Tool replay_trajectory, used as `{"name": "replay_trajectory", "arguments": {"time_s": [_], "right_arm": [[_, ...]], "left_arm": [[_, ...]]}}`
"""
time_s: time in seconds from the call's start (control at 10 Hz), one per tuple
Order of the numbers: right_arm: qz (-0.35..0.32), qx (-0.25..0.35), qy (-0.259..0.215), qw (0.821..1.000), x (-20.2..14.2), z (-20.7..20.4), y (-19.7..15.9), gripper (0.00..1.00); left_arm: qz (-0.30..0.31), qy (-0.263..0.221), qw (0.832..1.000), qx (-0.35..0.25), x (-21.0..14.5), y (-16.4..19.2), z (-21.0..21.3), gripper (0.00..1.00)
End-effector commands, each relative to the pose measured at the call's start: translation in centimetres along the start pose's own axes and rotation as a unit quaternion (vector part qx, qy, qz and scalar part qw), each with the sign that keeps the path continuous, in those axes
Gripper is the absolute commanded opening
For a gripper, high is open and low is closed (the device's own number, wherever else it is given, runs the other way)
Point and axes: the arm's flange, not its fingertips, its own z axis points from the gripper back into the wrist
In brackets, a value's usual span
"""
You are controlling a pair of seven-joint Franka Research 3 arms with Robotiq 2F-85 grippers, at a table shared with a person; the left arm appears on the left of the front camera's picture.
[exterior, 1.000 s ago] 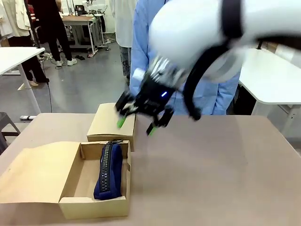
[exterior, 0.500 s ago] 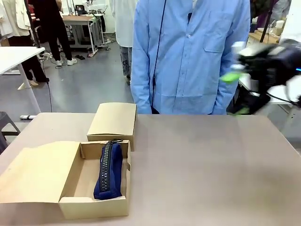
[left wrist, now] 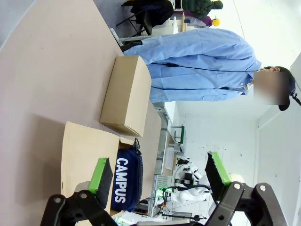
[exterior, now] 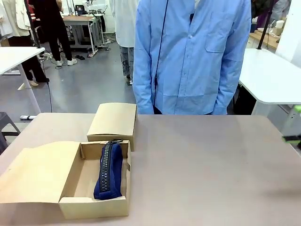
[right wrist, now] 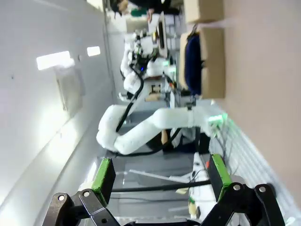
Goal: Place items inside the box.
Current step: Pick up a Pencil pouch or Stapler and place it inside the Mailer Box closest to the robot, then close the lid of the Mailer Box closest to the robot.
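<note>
Navy "CAMPUS" pencil case (exterior: 108,170) lies lengthwise in open brown cardboard box (exterior: 75,181), flap lid spread left.

The right end effector (right wrist: 160,181) gapes empty, the box (right wrist: 211,61) holding the pencil case (right wrist: 192,59) well apart.

A grey floor (exterior: 89,84) runs between white tables (exterior: 270,75), with a cluttered workbench (exterior: 80,19) at the back.

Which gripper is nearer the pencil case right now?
Left. The left gripper hangs open high and off to the side of the pencil case in the box; the right gripper, also open, sits far off.
</note>
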Motion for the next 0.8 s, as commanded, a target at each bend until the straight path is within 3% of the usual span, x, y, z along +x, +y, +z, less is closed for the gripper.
{"name": "replay_trajectory", "arguments": {"time_s": [0.0,0.1,0.7], "right_arm": [[0.039,-0.007,-0.035,0.999,2.2,-3.2,-4.0,1.0],[0.0,0.0,0.0,1.0,0.0,0.0,0.0,1.0],[0.0,0.0,0.0,1.0,0.0,0.0,0.0,1.0]], "left_arm": [[-0.009,-0.003,1.0,-0.011,-0.1,0.0,0.0,1.0],[-0.009,-0.003,1.0,-0.011,-0.1,0.0,0.0,1.0],[-0.009,-0.003,1.0,-0.011,-0.1,0.0,0.0,1.0]]}}
